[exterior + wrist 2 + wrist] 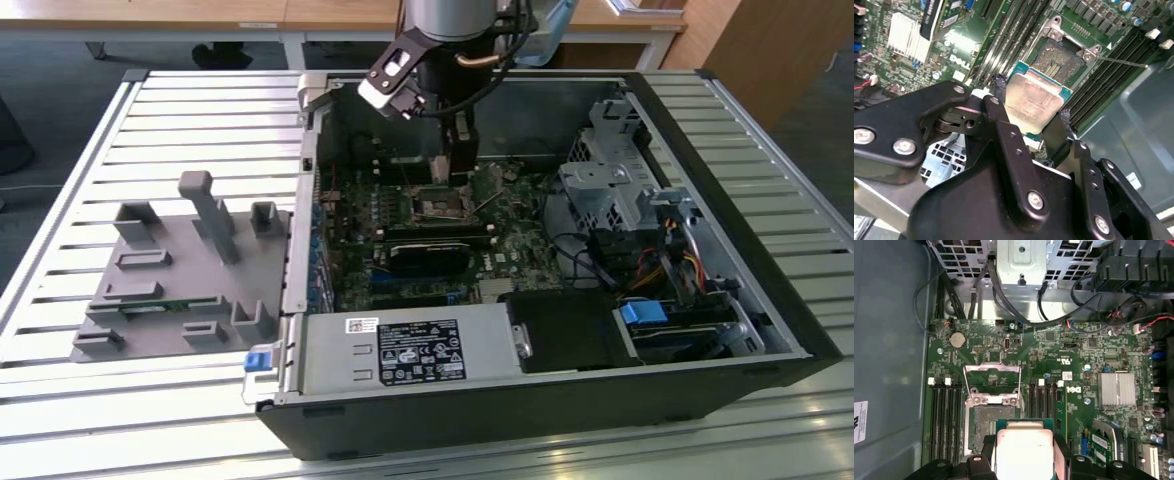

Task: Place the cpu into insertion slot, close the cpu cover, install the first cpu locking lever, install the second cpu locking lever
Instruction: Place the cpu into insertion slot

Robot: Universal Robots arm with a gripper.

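One slatted metal worktop, carrying two things: one open black computer case, from its middle toward the edge at the exterior view's right, and one grey moulded fixture plate, near the edge at the exterior view's left, just beside the case wall.

Inside the case: one grey power supply box with a black label, along the wall nearest the exterior camera; one green motherboard flat on the case floor; one metal drive cage at the side toward the exterior view's right.

One robot arm above the case's far wall, pointing down at the board.

One hand with two black fingers, clamped on the cpu by two opposite edges, no wider apart than the chip itself.

One cpu, silvery top up, held above the board and partly over the edge of the insertion slot nearest the hand; not seated in it.

One insertion slot, contacts bare, between two banks of long black memory slots.

One cpu cover, raised open at the slot's edge farthest from the hand.

One thin locking lever, standing off from a corner of the slot.

One finned silver heatsink and one coin cell, elsewhere on the board.
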